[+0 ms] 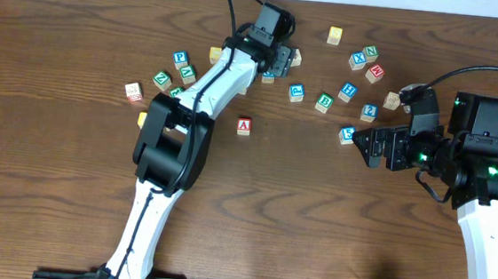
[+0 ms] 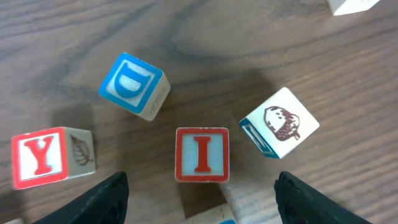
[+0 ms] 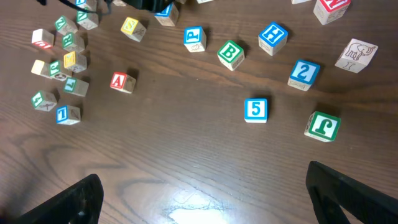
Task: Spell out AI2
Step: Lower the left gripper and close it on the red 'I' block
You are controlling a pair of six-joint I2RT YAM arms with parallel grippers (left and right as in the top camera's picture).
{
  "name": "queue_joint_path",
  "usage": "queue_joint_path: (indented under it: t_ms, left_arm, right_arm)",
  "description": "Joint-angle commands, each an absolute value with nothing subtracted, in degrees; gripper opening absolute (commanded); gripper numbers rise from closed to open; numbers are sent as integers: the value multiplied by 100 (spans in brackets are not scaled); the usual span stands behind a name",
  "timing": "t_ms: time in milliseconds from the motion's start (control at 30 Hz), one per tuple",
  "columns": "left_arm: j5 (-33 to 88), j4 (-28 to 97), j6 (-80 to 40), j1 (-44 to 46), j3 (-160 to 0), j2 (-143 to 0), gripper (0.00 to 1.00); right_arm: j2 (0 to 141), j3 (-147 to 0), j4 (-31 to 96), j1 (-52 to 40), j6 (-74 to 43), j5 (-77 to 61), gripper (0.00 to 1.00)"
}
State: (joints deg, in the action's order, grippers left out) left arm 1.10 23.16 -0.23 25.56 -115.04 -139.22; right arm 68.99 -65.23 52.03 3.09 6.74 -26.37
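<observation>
Ana: Where is the left claw (image 2: 200,193)?

Ben: At the far side of the bench (image 1: 313,234), low over a knot of blocks. Its fingers (image 2: 109,199) are spread. The I block (image 2: 201,154) sits centred just ahead of the gap, red letter up, touching neither finger.

Ana: What lies around it?

Ben: In the wrist view the Y block (image 2: 40,157) is off to the left. The D block (image 2: 134,85) lies beyond it, turned at an angle. The acorn block (image 2: 280,122) is close on the right, also turned. None of them touches the I block. From overhead the claw hides that block.

Ana: And the A block (image 1: 245,126)?

Ben: It stands alone on bare wood nearer the middle of the bench, just right of the left arm and apart from the cluster.

Ana: The 2 block (image 1: 370,112)?

Ben: In the right half, near the B block (image 1: 324,102) and the H block (image 1: 348,90). The 5 block (image 1: 347,135) is just on its near side.

Ana: What about the right claw (image 1: 364,149)?

Ben: It hovers beside the 5 block with its fingers wide apart and nothing between them. Its wrist camera shows only bare wood in the gap. The 5 block, the 2 block and the J block (image 3: 323,126) lie ahead of it, and the A block is farther off to the left.
</observation>
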Motion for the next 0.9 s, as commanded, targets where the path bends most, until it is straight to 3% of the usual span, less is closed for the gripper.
queue_joint_path:
  t_ms: [0,867]
  left_arm:
    - [36,2252,-134,2532,-11611,-14180,74]
    - [-137,1741,-222,2530,-11605,-14282,66]
  right_arm:
    - [6893,-6648,5214,333,733,-2735,99]
    - [6893,-6648,5214,333,733,-2738,99]
